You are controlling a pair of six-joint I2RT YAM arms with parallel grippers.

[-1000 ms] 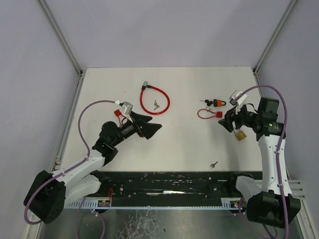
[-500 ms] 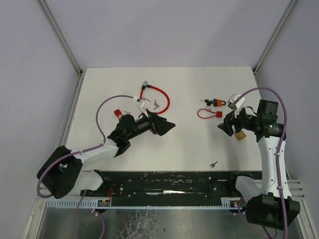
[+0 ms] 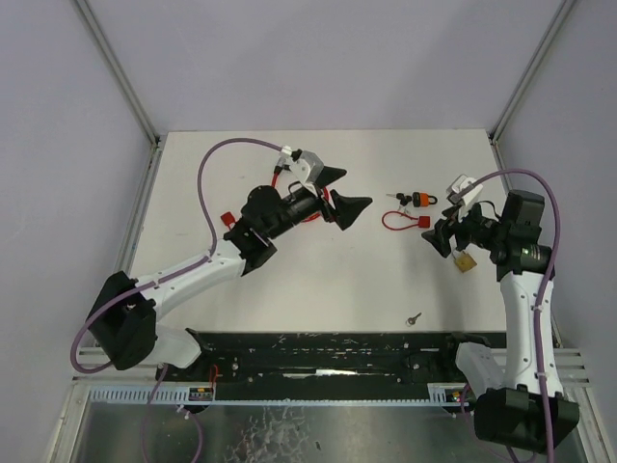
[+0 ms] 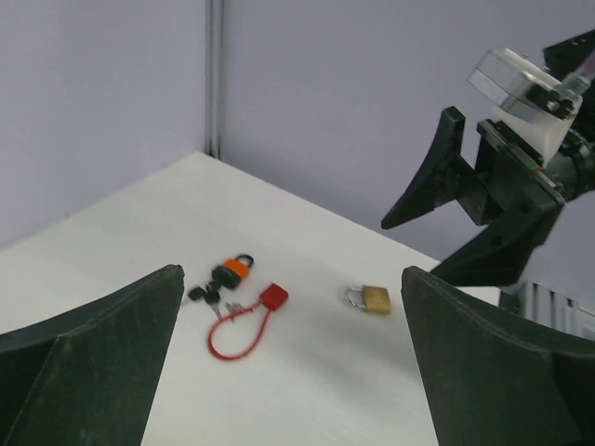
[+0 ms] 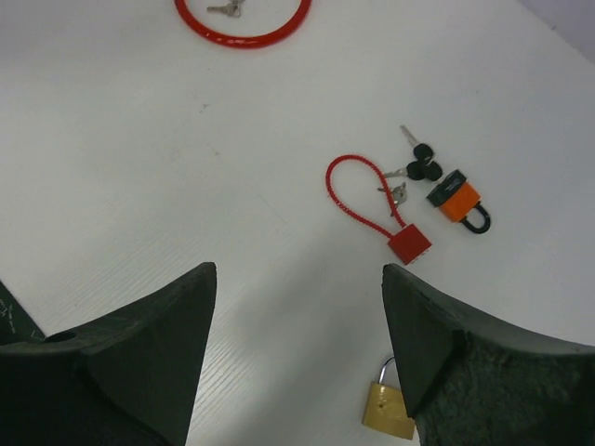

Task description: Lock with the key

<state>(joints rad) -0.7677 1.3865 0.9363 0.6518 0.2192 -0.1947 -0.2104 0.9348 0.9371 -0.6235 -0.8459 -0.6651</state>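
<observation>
A small loose key (image 3: 414, 317) lies near the table's front edge. A brass padlock (image 3: 465, 261) (image 5: 390, 404) lies at the right, just below my right gripper (image 3: 442, 239) (image 5: 299, 269), which hovers open and empty above the table. An orange padlock (image 3: 420, 200) (image 5: 456, 200) with black-headed keys (image 5: 423, 169) and a small red cable lock (image 3: 424, 221) (image 5: 409, 243) lie behind it. My left gripper (image 3: 342, 193) (image 4: 290, 274) is raised over the table's middle, open and empty, facing those locks (image 4: 374, 298).
A large red cable lock (image 3: 289, 178) (image 5: 244, 28) with a key (image 5: 226, 9) inside its loop lies behind the left arm, partly hidden. A small red tag (image 3: 228, 219) lies at the left. Walls enclose the table on three sides.
My left arm has swung up and to the right, from the left front toward the table's middle, and its jaws stand wider. The right arm has barely moved.
</observation>
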